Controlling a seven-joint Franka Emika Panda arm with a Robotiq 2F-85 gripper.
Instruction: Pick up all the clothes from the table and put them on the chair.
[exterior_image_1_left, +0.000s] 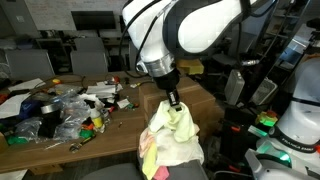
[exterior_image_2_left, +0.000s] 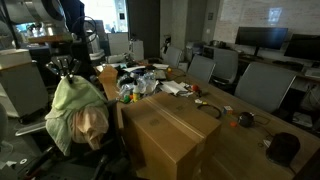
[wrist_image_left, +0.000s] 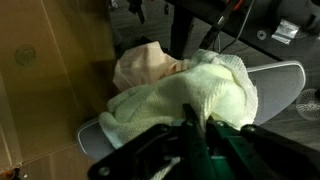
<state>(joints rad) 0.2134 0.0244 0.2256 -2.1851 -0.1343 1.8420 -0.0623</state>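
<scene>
Gripper (wrist_image_left: 197, 124) pinching a fold of the yellow-green cloth (wrist_image_left: 200, 90). We note this cloth heaped over the peach cloth (wrist_image_left: 145, 68), both on the chair (wrist_image_left: 285, 75). Beyond them, the bench (exterior_image_1_left: 100, 135) carries clutter (exterior_image_1_left: 70, 110).

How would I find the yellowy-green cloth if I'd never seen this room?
Look beside the big cardboard box for the grey chair piled with clothes. The yellow-green cloth lies on top, pinched by the gripper. It is pale and towel-like, draped over a peach one.
</scene>
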